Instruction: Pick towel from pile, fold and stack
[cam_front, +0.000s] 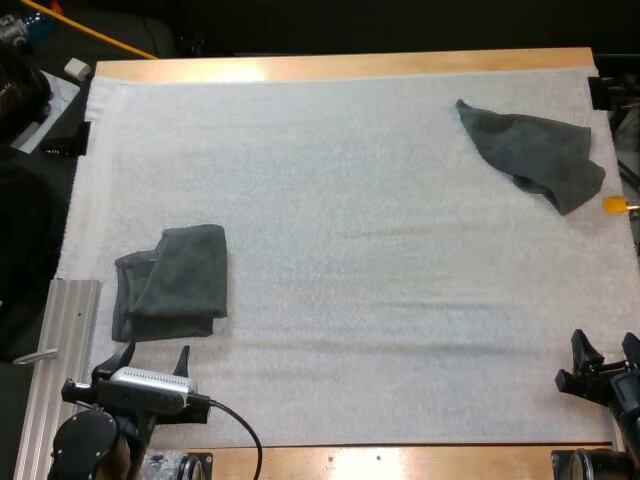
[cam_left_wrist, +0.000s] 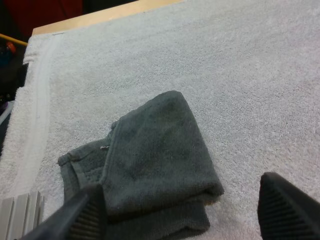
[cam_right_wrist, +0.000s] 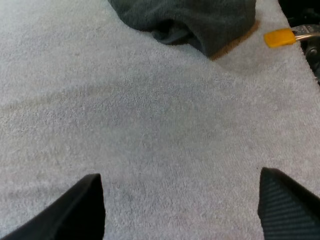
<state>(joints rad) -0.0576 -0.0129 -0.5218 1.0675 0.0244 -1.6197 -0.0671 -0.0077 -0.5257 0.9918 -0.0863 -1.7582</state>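
At the bench's (cam_front: 330, 66) far right, the crumpled towel (cam_front: 530, 150) lies straight ahead of the right pincer (cam_front: 605, 345), which is wide open and empty.

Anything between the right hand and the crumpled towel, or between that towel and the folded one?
Nothing visible. Bare white mat lies between the open right hand and the crumpled towel, and likewise from there across to the folded towel by the left hand.

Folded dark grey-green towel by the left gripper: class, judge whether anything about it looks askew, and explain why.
Slightly askew. The folded dark grey-green towel has its top layer skewed, so a lower layer pokes out toward the white mat's left edge. No damage shows.
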